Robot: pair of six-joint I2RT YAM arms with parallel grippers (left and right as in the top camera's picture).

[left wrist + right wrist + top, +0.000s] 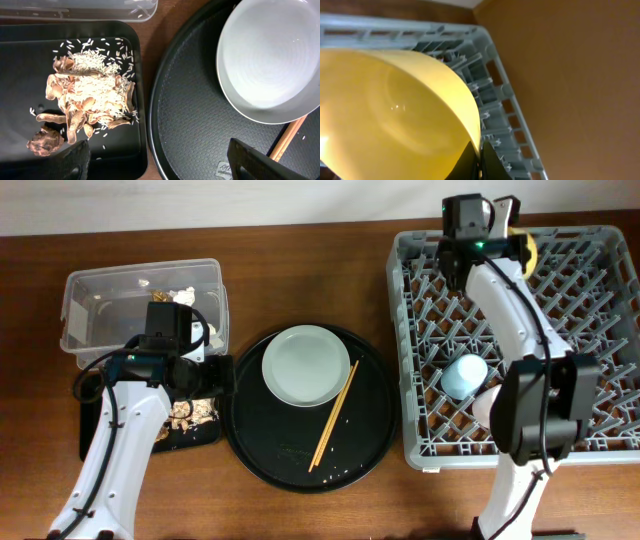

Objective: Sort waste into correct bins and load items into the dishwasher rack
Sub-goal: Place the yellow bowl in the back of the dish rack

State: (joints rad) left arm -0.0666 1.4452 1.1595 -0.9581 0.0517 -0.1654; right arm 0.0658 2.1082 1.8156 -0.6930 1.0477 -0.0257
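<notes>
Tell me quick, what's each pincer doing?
Left pincer: open, holding nothing.
Right pincer: closed on the yellow bowl at its rim.

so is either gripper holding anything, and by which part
The right gripper pinches the yellow bowl by its rim. The left gripper is open and holds nothing.

No text, number, brand or sign can be read in any of the three views. In the left wrist view, a small pale printed mark is seen just beside the inner edge of the right-hand finger of the left tool. It appears to lie on the round black tray below that tool, but it is partly covered by the finger and too small to be made out.
</notes>
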